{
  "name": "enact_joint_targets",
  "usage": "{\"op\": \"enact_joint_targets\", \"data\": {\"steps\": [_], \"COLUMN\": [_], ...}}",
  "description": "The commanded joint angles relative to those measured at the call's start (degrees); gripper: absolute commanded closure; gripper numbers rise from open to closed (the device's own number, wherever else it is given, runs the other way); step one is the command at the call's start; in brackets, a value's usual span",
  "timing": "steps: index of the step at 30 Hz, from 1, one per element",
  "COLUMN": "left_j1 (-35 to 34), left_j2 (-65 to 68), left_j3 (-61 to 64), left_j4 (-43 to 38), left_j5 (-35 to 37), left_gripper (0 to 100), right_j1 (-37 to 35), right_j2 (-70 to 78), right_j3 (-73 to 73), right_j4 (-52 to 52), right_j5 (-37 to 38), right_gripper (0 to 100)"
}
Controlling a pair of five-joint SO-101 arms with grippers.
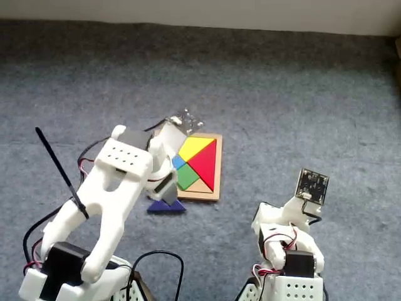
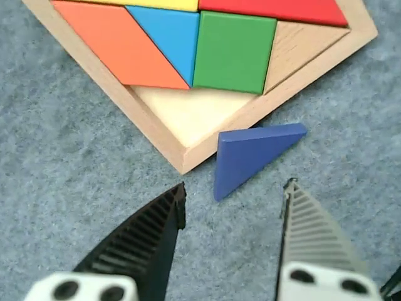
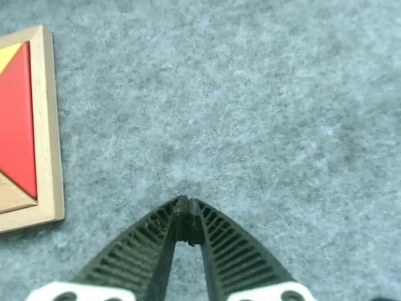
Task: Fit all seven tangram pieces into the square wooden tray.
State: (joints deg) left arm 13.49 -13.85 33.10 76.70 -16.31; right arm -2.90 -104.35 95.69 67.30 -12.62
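Note:
The square wooden tray (image 1: 217,169) lies mid-table and holds yellow (image 1: 194,148), red (image 1: 205,164), green (image 1: 187,177) and light blue pieces. The left wrist view adds an orange parallelogram (image 2: 119,44) beside the light blue triangle (image 2: 169,34) and green square (image 2: 233,51), with one bare triangular gap in the tray (image 2: 188,113). A dark blue triangle (image 2: 250,153) lies on the carpet just outside the tray's corner, also seen from above (image 1: 166,205). My left gripper (image 2: 233,191) hovers open right over it, holding nothing. My right gripper (image 3: 188,210) is shut and empty over bare carpet, right of the tray (image 3: 50,125).
Grey carpet covers the table. The left arm's wrist camera board shows just behind the tray. The right arm (image 1: 294,232) rests at the front right, well away from the tray. Open carpet stretches to the right and back.

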Motion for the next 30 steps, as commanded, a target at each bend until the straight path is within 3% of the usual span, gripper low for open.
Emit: {"op": "enact_joint_targets", "data": {"steps": [1,17,30], "left_j1": [0.57,4.88,4.79], "left_j2": [-2.59,-2.42,-2.59], "left_j3": [7.34,18.95,16.4], "left_j4": [-9.41,-26.55,-26.55], "left_j5": [-2.2,-4.84,-4.57], "left_gripper": [75,75,76], "right_j1": [0.66,0.66,0.66], "right_j2": [-0.75,-0.75,-0.75], "right_j3": [8.22,8.22,8.22], "right_j4": [-1.01,-1.01,-1.01], "right_j5": [0.53,0.53,0.53], "right_gripper": [99.5,99.5,99.5]}}
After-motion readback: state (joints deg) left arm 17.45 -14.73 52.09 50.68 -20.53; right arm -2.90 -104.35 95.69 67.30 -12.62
